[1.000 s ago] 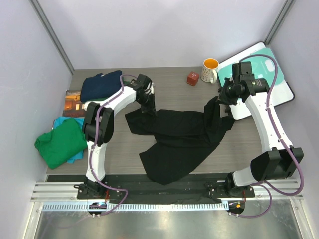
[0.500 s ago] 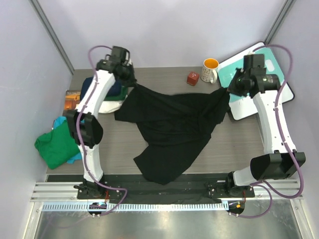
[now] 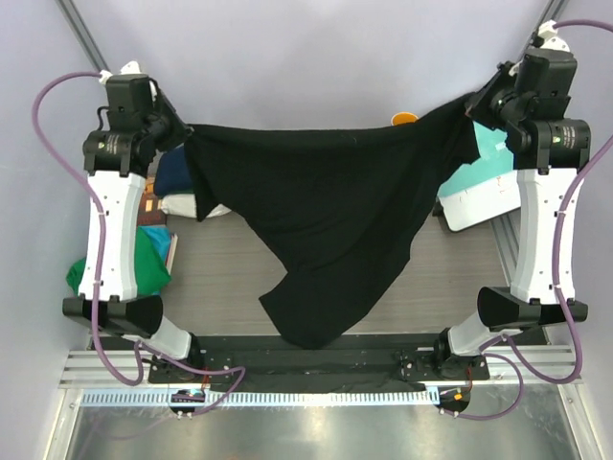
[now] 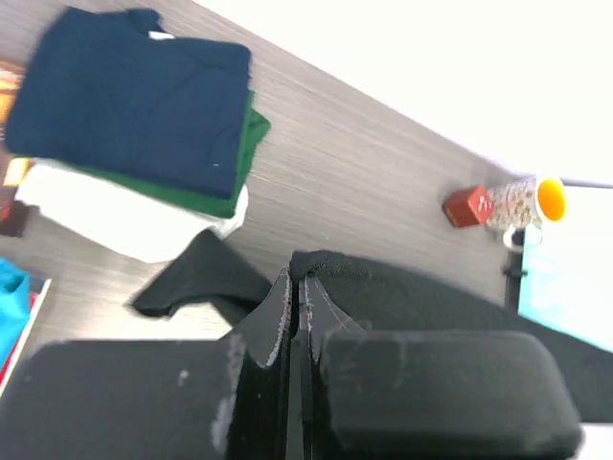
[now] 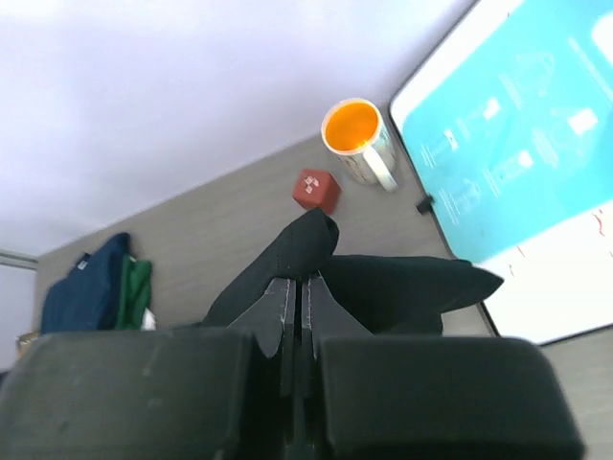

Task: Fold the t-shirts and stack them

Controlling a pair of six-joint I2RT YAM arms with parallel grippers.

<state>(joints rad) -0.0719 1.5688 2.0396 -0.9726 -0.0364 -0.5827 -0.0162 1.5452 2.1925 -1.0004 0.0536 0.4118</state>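
A black t-shirt (image 3: 326,201) hangs stretched in the air between both grippers, its lower part drooping toward the table's near edge. My left gripper (image 3: 180,129) is shut on its left top corner; in the left wrist view (image 4: 297,280) the cloth (image 4: 402,297) is pinched between the fingertips. My right gripper (image 3: 476,99) is shut on its right top corner, as the right wrist view (image 5: 297,278) shows with the cloth (image 5: 383,283) pinched. Folded navy (image 4: 124,96) and green (image 4: 244,153) t-shirts are stacked at the back left. A loose green t-shirt (image 3: 144,268) lies at the left over a teal one (image 4: 10,307). No rose print shows.
An orange-lined mug (image 5: 356,139) and a small red cube (image 5: 316,190) stand at the back. The teal-and-white board (image 5: 517,163) lies at the back right. A white folded piece (image 4: 105,216) lies under the stack. The brown book (image 3: 151,206) is at the left.
Both grippers have risen and spread apart to the back corners, lifting the black t-shirt off the table and stretching it wide between them.
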